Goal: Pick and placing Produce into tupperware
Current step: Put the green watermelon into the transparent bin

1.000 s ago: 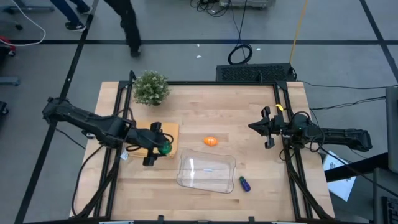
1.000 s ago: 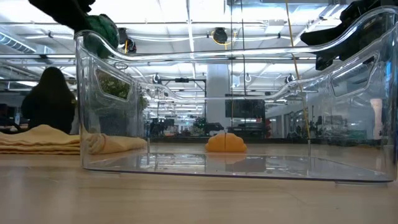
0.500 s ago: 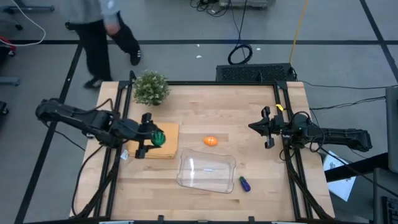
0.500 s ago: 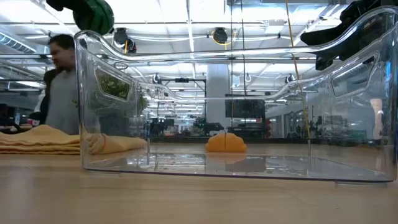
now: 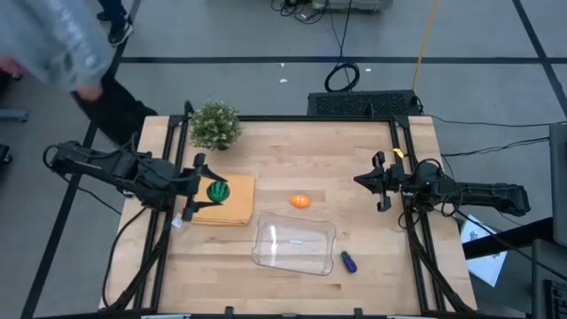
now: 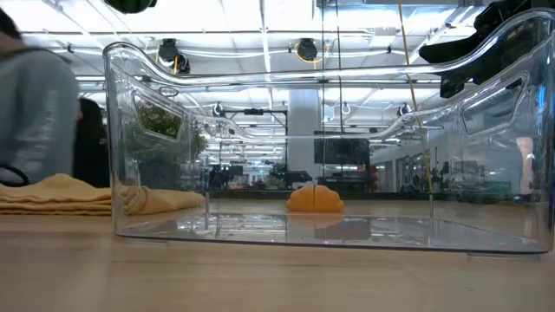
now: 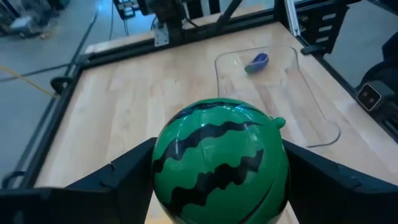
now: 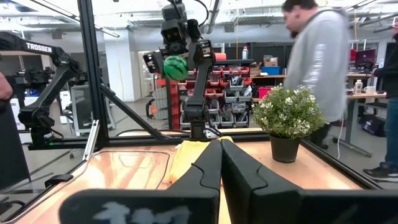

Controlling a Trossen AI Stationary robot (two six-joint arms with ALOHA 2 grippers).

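Right now the clear tupperware (image 5: 295,244) sits near the front of the wooden table (image 5: 337,168), and it has nothing inside it. The orange oval (image 5: 300,201) lies on the wood just behind the box. The blue-purple piece (image 5: 348,261) lies on the wood just beside the box, on its right. The left gripper (image 5: 205,189) is up in the air over the tan pad (image 5: 237,208), and its two fingers are closed on the green striped ball (image 7: 221,160), one finger on each side. The right gripper (image 5: 381,183) waits over the right side of the table with its fingers pressed together and nothing in them. A leafy potted plant (image 5: 215,125) stands at the back left corner. A person in grey (image 5: 58,40) walks past behind the table.
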